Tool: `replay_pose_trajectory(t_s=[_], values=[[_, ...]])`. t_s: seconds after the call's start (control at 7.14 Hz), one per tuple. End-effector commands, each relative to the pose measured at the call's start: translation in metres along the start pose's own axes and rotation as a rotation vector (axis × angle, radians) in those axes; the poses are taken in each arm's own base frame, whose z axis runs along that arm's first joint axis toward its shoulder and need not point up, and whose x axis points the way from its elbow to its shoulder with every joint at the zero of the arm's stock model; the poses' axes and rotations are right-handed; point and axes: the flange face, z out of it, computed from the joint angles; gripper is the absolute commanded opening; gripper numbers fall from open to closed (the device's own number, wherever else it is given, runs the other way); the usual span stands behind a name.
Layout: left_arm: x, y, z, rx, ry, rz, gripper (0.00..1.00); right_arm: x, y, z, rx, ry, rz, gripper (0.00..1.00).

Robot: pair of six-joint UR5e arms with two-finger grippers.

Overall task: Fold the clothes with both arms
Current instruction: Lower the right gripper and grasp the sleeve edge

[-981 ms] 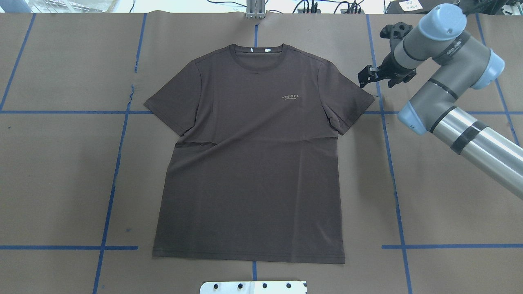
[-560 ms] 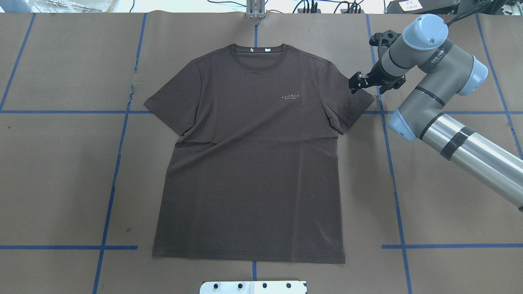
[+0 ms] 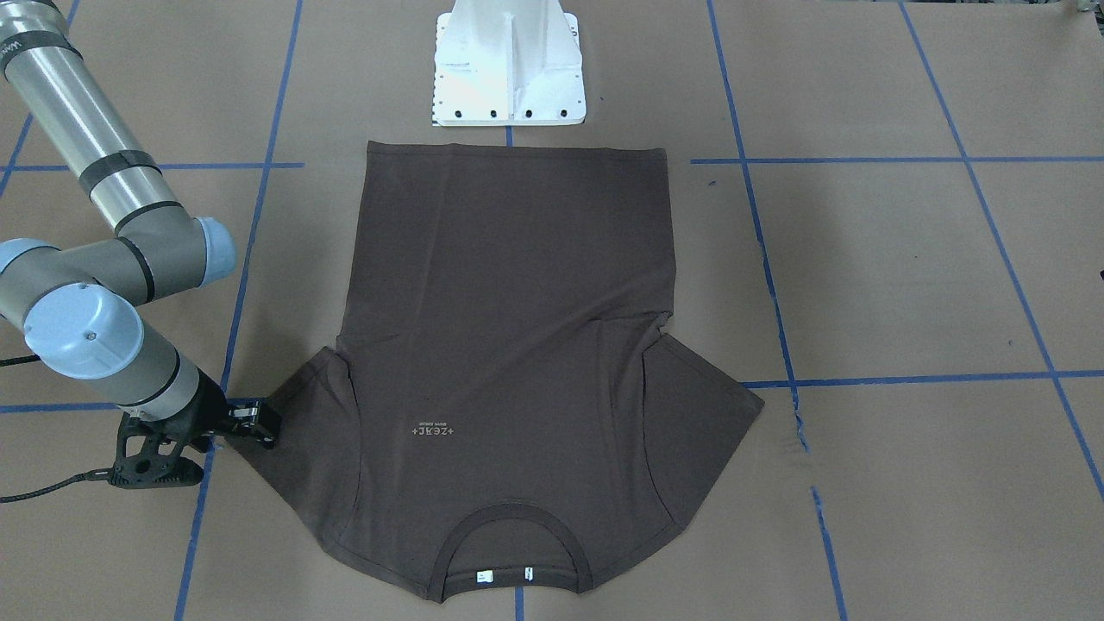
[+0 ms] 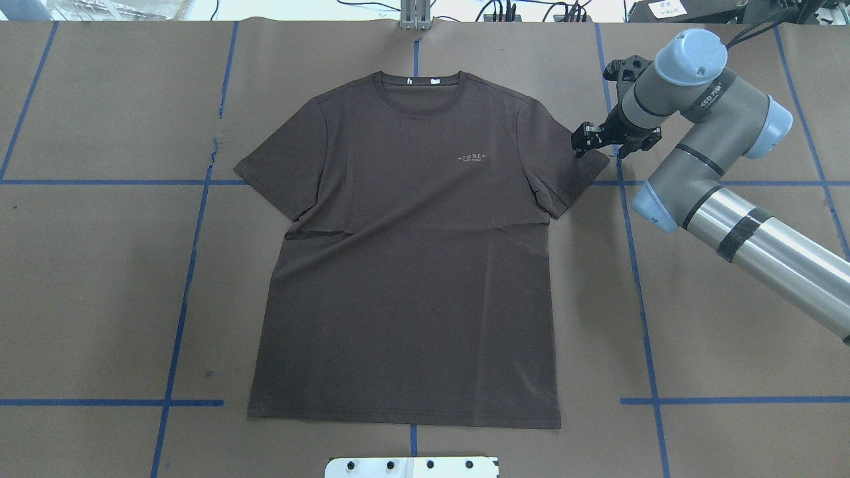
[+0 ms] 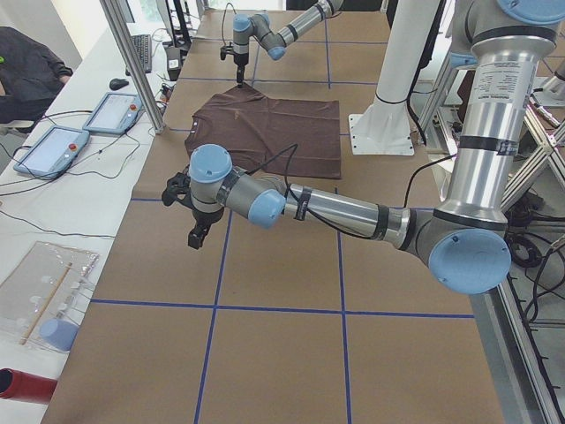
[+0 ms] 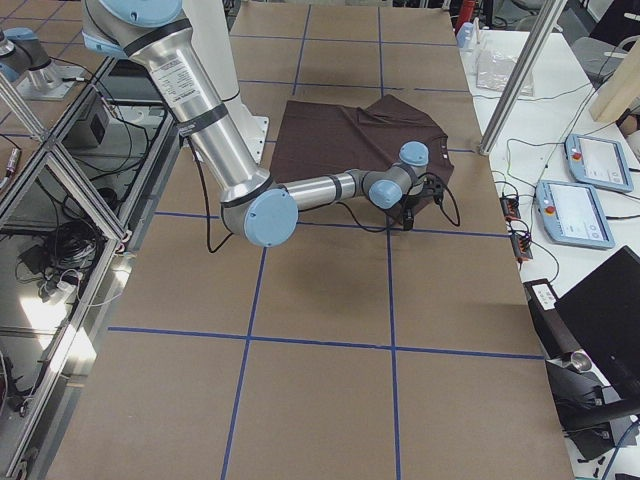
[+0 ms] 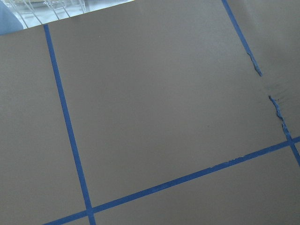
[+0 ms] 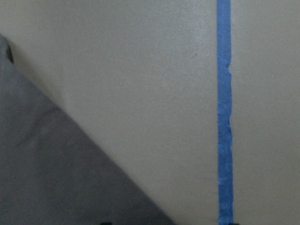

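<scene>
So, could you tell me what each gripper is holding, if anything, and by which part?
Cannot be told for the right gripper, at a sleeve edge of the flat T-shirt; the left gripper is empty and hangs well clear of it.

T-shirt edge (image 8: 56,178), brown paper (image 8: 140,70), blue tape (image 8: 225,117)

Chest lettering (image 4: 472,157) too small to read; L pincer (image 5: 195,240) state unclear.

The T-shirt (image 4: 405,265) lies flat on the desk (image 4: 99,299), its collar (image 4: 416,83) away from the robot. The right pincer (image 4: 586,141) is at its right sleeve's edge; the left pincer (image 5: 196,234) hangs well apart, leftward.
</scene>
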Motion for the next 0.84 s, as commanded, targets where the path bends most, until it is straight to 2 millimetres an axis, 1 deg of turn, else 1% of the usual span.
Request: replay_pose_trajectory(t_s=[0.0, 0.14, 0.28, 0.7], values=[[0.0, -0.001, 0.0, 0.0, 0.0, -0.001, 1.0, -0.004, 0.0, -0.001, -0.006, -0.007, -0.008, 0.17], [0.001, -0.003, -0.001, 0.002, 0.0, 0.0, 1.0, -0.006, 0.0, -0.002, -0.009, -0.013, -0.011, 0.06], [0.0, -0.003, 0.0, 0.0, 0.0, -0.001, 1.0, -0.008, -0.001, -0.003, -0.006, -0.016, -0.015, 0.0], [0.0, -0.003, 0.0, 0.001, 0.0, -0.021, 1.0, -0.024, -0.003, -0.014, -0.007, -0.047, -0.028, 0.0]])
